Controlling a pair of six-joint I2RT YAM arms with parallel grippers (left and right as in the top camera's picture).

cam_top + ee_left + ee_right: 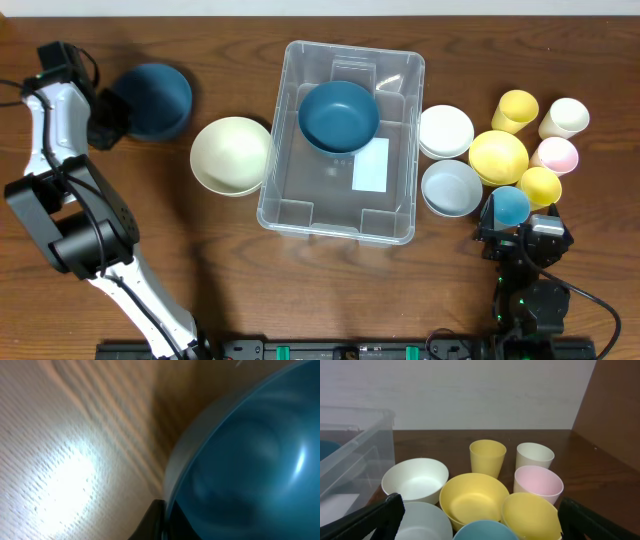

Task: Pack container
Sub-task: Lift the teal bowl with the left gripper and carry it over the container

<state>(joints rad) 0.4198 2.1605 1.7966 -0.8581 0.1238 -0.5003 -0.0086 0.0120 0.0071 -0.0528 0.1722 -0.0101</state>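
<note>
Container (278, 190): mid tabletop (225, 255), a dark blue bowl (338, 115) inside; between the claws, well apart from both.
Left claw (106, 120): at another blue bowl (155, 98); grip cannot be told.
Right claw (517, 222): spread, above light blue cup (510, 205).

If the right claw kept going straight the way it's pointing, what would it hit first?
Most likely the wall at the back, passing over the light blue plastic cup, below the right claw's open fingers; the larger yellow plastic bowl lies behind that cup. Depth is uncertain.
</note>
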